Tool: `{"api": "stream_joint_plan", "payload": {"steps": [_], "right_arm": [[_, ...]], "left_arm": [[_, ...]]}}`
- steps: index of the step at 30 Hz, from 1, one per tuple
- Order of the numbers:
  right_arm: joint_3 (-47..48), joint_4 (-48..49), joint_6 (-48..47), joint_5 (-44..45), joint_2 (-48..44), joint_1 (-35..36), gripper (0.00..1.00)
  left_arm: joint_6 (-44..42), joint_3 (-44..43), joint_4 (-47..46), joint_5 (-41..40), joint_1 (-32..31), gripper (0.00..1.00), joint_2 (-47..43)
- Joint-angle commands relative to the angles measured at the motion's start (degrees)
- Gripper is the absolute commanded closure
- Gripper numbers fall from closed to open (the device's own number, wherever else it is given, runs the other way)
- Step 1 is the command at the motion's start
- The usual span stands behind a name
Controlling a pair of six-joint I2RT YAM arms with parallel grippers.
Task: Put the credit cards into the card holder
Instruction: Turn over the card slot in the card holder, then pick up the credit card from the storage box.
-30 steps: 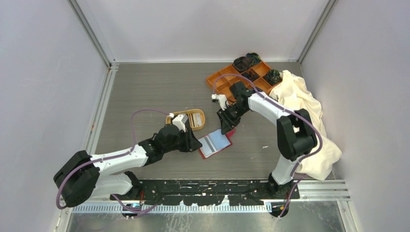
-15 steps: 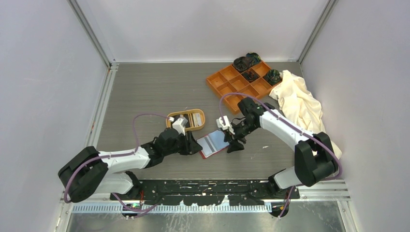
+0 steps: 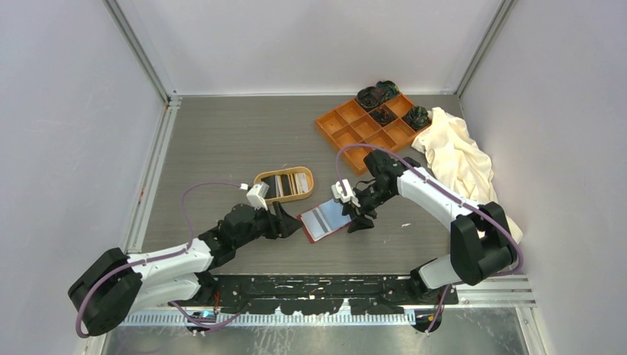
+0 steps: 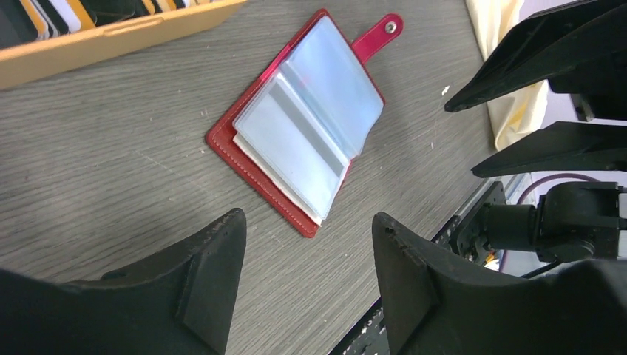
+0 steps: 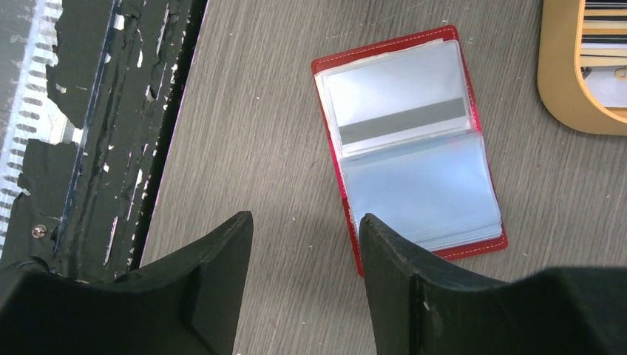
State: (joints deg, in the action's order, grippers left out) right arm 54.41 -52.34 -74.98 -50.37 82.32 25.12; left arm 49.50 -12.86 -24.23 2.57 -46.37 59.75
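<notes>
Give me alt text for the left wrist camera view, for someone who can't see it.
A red card holder lies open on a grey wood-grain table, clear sleeves up. The left tool hangs open and empty in the foreground; a tan dish holding cards sits top left.

The red leather-like folding card holder (image 5: 410, 148) has white stitching along its edge; its clear sleeves look pale blue-white, one crossed by a grey band. The grey counter (image 3: 222, 140) carries a fine streaked grain. The oval tan dish (image 4: 111, 41) holds black, white and gold credit cards (image 3: 285, 183). At far right is a cream cloth (image 3: 458, 163). The left claw (image 4: 307, 229) and right claw (image 5: 304, 222) are black.
</notes>
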Motion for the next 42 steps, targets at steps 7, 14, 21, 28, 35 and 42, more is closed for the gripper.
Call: {"api": "stream_joint_plan", "payload": {"steps": [7,14,21,28,35,42], "right_arm": [[1.04,-0.11,-0.96,0.34,0.16,-0.05,0.39],[1.37,-0.15,-0.55,1.11,0.35,0.01,0.39],[4.39,1.74,10.38,1.68,0.75,0.08,0.39],[15.11,6.51,34.32,7.54,4.29,3.37,0.38],[32.55,8.93,56.46,12.05,15.33,7.08,0.41],[37.37,24.76,83.39,14.96,23.75,8.68,0.41]], "left_arm": [[-6.16,-2.97,5.99,-3.85,0.54,0.37,-6.66],[-13.53,-10.63,23.28,-10.9,1.53,0.37,-11.23],[-17.21,-20.16,33.33,-6.12,9.94,0.37,-8.39],[-18.65,-37.07,43.77,14.35,25.68,0.37,-0.27],[-23.06,-48.4,50.37,22.14,34.97,0.37,8.42],[-28.54,-50.67,54.98,18.63,36.55,0.38,16.44]]}}
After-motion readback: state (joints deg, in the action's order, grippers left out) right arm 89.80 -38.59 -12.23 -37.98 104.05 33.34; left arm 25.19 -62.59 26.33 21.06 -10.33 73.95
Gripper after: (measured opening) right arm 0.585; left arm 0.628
